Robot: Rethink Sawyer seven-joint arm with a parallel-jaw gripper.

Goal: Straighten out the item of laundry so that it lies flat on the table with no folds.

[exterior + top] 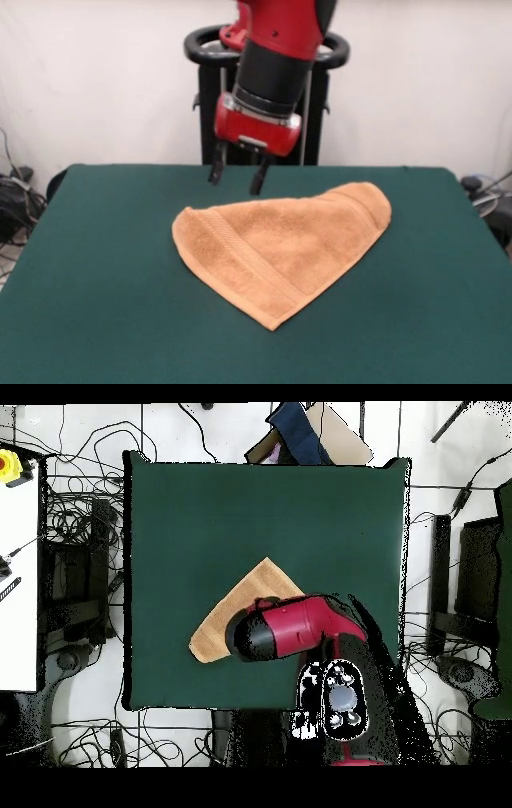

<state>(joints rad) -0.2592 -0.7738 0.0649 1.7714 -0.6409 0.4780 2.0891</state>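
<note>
The orange-tan terry towel (280, 246) lies folded into a rough triangle on the dark green table (96, 304), its point toward the front edge, with a woven band stripe along the left edge. My gripper (238, 175) hangs open and empty well above the table, over the towel, not touching it. In the overhead view the towel (232, 616) shows partly, with its lower right part hidden under the red arm (295, 629); the gripper itself is hidden there.
The black pedestal (264, 96) stands behind the table's far edge. Cables and equipment lie on the floor around the table (70, 584). A blue and brown object (300, 434) lies beyond the table's top edge in the overhead view.
</note>
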